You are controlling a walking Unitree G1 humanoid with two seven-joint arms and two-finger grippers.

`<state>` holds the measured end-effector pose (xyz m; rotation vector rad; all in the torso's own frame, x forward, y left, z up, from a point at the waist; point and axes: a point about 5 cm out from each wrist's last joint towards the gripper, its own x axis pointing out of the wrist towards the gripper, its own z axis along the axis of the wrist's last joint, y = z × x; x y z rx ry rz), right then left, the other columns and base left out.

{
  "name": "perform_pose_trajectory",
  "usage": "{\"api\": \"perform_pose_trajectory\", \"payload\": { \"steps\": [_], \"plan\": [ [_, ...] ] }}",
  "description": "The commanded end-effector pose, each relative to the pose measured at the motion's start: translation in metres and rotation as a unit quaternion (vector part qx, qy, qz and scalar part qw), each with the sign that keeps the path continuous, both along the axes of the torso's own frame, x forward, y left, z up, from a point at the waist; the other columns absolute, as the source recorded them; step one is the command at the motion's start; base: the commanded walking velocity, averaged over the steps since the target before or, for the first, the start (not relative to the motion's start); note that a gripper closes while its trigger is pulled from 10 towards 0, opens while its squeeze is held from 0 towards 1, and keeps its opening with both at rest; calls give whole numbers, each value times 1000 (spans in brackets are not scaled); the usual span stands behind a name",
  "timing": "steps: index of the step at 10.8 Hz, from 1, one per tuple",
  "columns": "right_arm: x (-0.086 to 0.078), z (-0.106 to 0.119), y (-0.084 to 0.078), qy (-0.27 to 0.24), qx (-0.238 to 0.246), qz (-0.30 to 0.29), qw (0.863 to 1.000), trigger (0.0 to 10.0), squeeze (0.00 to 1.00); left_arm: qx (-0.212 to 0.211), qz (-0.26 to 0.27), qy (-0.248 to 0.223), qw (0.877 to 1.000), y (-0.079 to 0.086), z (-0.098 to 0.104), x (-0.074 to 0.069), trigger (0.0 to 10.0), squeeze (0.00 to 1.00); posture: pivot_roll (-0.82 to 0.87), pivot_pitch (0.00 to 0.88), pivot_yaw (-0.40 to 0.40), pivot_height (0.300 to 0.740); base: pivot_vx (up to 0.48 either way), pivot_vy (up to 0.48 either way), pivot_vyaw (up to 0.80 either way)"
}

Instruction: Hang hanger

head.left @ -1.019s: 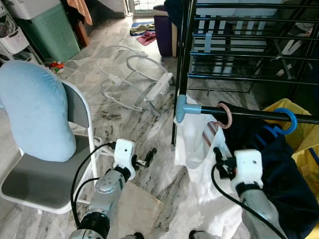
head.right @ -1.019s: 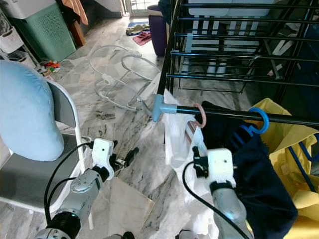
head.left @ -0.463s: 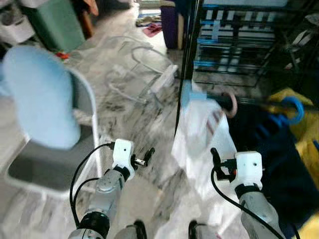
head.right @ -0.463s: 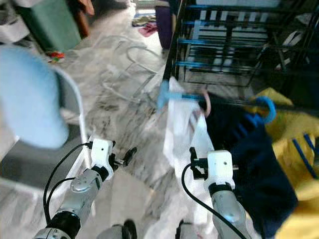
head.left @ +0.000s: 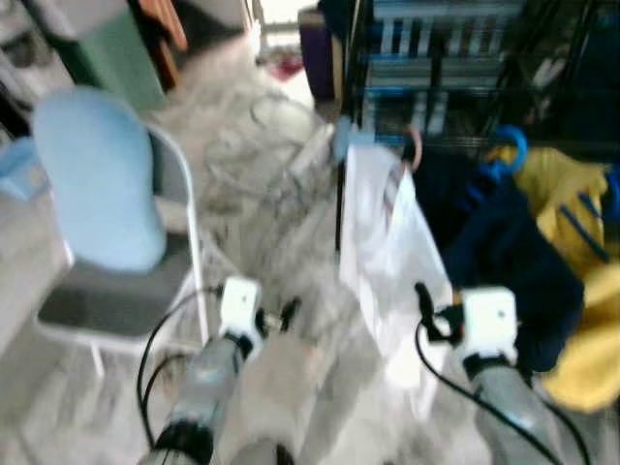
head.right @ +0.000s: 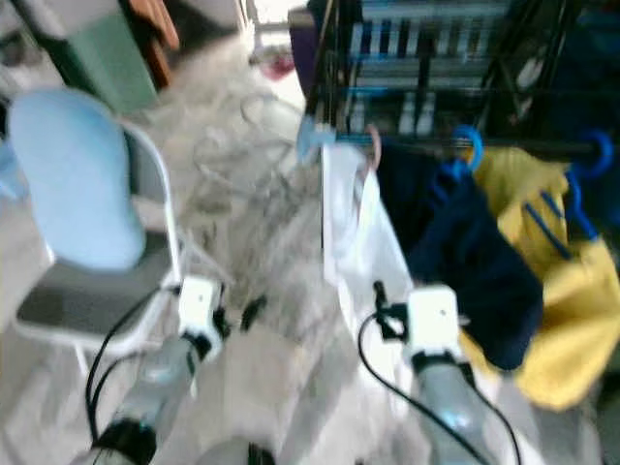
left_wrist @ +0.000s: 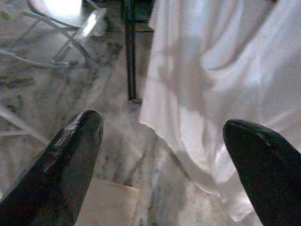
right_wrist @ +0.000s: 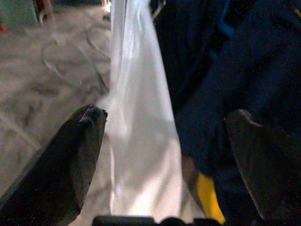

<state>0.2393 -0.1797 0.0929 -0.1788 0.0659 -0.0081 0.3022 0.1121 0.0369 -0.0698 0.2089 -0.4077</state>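
Your head views blurred; fine detail lost. Left gripper [left_wrist: 162, 155] low over marble floor [head.left: 271, 242], fingers spread wide, nothing between them. Right gripper [right_wrist: 164, 155] also spread wide and empty, facing white garment [head.left: 383, 242] and navy garment [head.left: 504, 252]. White garment hangs from pink hanger [head.left: 415, 147] on black rail [head.right: 523, 147]; hook small, hard to make out. Blue hanger [head.left: 511, 155] carries navy garment; yellow garment [head.right: 562, 262] beside it. Chair [head.left: 126, 300] with blue cushion [head.left: 102, 179] stands at your left.

Two silver arms, white wrist blocks
Black cables loop to each wrist; left hand [left_wrist: 160, 155] and right hand [right_wrist: 162, 160] have long black fingers.
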Motion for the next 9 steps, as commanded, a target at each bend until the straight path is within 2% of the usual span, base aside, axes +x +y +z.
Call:
{"api": "perform_pose_trajectory", "payload": {
  "steps": [1, 4, 6, 7, 9],
  "plan": [
    [-1, 0, 4, 1, 4, 8, 1000, 10000, 0, 11, 7, 8, 1000, 6, -5, -3, 10000, 0, -205, 137, 93, 740, -315, 0, 0],
    [4, -2, 7, 3, 7, 17, 1000, 10000, 0, 11, 10, 8, 1000, 4, -4, 0, 10000, 0, -201, 90, 79, 740, -316, 0, 0],
    [11, -9, 11, 17, -28, 26, 999, 10000, 0, 9, 18, 5, 1000, 3, -2, 3, 10000, 0, -192, 60, 60, 740, -319, 0, 0],
    [15, -13, 14, 17, -29, 31, 999, 10000, 0, 9, 27, 4, 1000, 3, -3, 4, 10000, 0, -179, 31, 39, 740, -266, 0, 0],
    [18, -20, 18, 29, -37, 49, 998, 10000, 0, 20, 37, 21, 999, 8, -13, -1, 10000, 0, -160, 0, 23, 740, 0, 0, 0]
  ]
}}
